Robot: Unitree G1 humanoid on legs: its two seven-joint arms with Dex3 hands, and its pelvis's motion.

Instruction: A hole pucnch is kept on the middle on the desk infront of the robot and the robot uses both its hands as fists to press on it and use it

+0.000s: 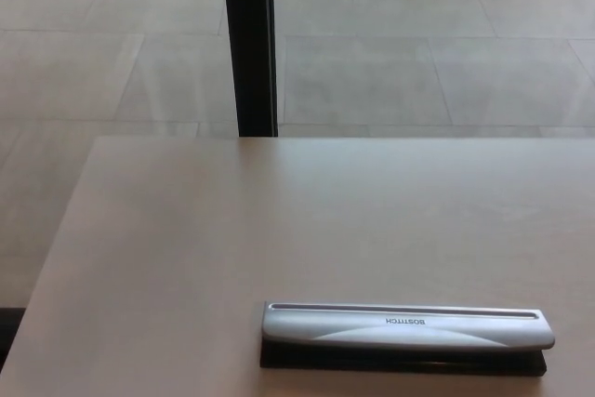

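A long silver hole punch (406,327) on a black base lies flat near the front edge of the pale desk (232,230), right of the middle, its length running left to right. Its lever is up and nothing touches it. Neither of my hands shows in the head view.
The desk's left edge slants from the far left corner down to the picture's bottom left. A black upright post (248,44) stands behind the desk's far edge. Grey tiled floor (418,53) lies beyond.
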